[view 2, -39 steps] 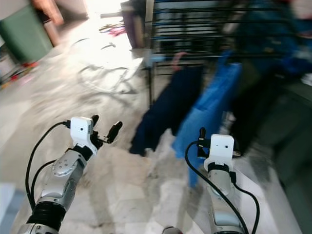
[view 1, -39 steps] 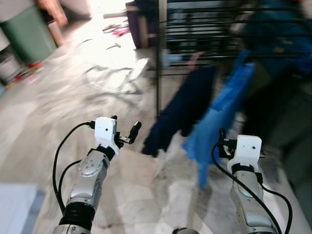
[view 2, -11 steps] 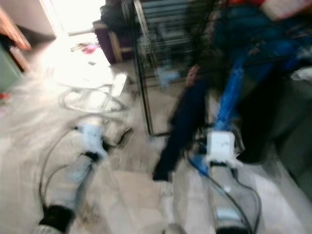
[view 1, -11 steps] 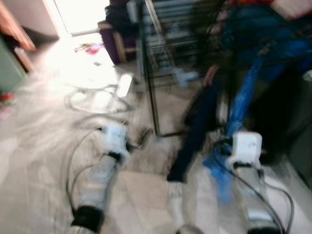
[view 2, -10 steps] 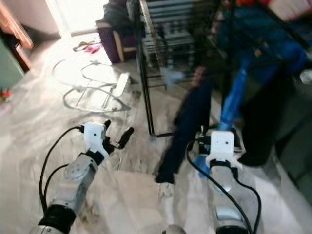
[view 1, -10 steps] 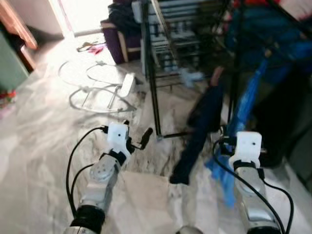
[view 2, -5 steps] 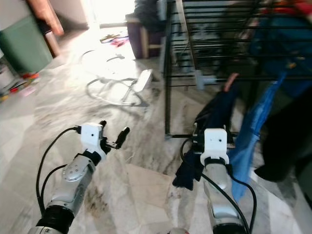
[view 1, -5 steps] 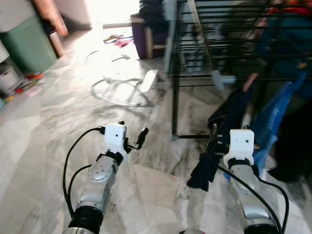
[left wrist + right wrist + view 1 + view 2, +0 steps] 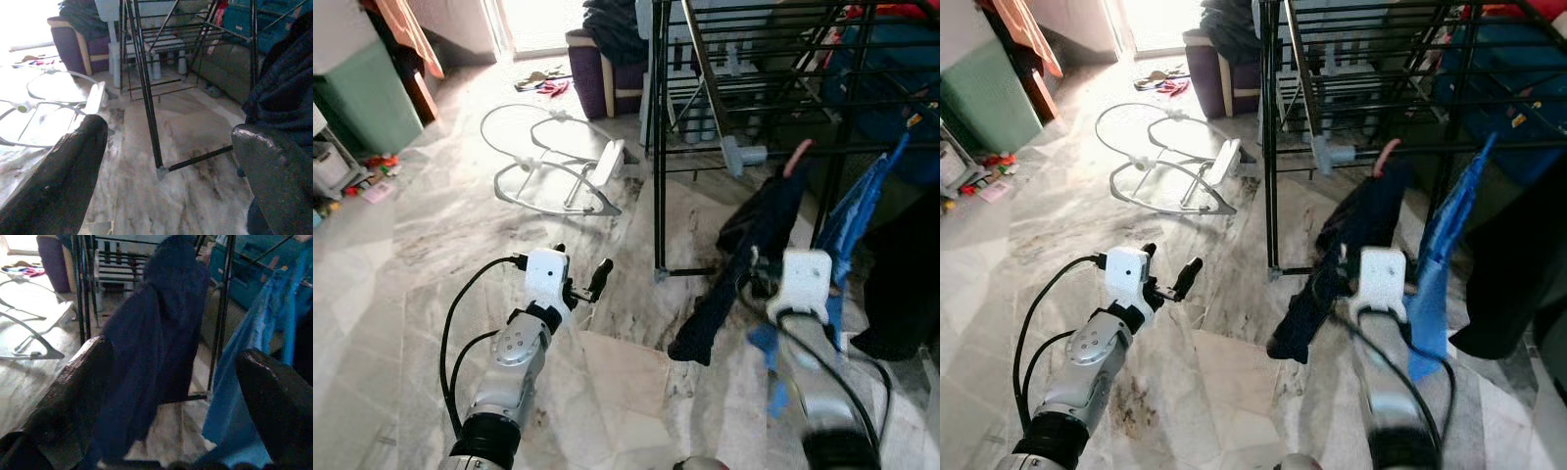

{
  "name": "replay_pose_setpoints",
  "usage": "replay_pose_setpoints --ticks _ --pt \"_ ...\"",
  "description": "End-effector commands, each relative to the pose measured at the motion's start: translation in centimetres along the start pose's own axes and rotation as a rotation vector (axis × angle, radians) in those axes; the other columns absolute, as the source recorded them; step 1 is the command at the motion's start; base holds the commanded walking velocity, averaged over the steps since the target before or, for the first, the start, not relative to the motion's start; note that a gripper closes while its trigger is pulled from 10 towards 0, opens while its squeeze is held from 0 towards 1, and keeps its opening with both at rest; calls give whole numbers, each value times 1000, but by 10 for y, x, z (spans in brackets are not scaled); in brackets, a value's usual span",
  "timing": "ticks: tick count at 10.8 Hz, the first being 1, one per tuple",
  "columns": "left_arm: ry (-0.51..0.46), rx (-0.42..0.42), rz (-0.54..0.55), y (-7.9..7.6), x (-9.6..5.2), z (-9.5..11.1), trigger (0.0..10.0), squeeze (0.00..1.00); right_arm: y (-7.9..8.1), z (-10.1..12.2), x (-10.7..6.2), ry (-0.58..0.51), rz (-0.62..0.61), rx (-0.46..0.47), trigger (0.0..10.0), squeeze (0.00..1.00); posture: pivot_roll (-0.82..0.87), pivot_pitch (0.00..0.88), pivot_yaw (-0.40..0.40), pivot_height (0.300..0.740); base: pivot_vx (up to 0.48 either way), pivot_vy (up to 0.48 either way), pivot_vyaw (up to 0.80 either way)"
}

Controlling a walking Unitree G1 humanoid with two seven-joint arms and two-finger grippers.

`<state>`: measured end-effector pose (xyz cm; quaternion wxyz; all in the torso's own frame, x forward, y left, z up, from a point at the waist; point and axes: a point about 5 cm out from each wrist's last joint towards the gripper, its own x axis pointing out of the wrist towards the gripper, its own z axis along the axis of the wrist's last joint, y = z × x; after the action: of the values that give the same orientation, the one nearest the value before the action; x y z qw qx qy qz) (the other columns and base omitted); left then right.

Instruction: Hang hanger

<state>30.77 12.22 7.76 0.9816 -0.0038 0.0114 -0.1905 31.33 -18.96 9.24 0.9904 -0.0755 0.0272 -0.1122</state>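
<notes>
The left gripper [image 9: 585, 282] is raised over the marble floor [image 9: 431, 245], its jaws spread wide and holding nothing; in the left wrist view its two fingers [image 9: 63, 176] stand far apart, framing the foot of a black rack [image 9: 146, 98]. The right gripper [image 9: 1340, 269] is raised close in front of a navy garment [image 9: 1351, 245], and in the right wrist view its fingers [image 9: 68, 396] are likewise wide apart with nothing between them, the navy garment [image 9: 156, 333] hanging just beyond them and a blue garment [image 9: 254, 357] beside it. The right arm is blurred in the head views.

The navy garment hangs from a pink hanger hook [image 9: 795, 157] caught on a high bar of the rack [image 9: 658, 137], its tail dropping nearly to the floor. The blue garment [image 9: 850, 220] hangs just to its right, and a dark cloth [image 9: 1508, 284] further right again. Teal things lie behind the rack.

On the floor to the left of the rack sits a white wire frame [image 9: 558, 166]. Behind it are a purple chair [image 9: 602, 69] piled with dark clothes. A green cabinet [image 9: 367, 98] stands at the far left, with small items scattered on the floor near it.
</notes>
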Motion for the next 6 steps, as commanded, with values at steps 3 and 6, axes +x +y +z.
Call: replay_pose_setpoints --ticks 3,6 --pt "34 53 -39 0 -1 -7 10000 0 23 7 17 54 59 12 10000 0 -300 122 44 740 0 0 0" --pt "39 46 -23 3 -6 -12 10000 0 34 14 35 107 69 39 10000 0 -277 115 35 740 0 0 0"
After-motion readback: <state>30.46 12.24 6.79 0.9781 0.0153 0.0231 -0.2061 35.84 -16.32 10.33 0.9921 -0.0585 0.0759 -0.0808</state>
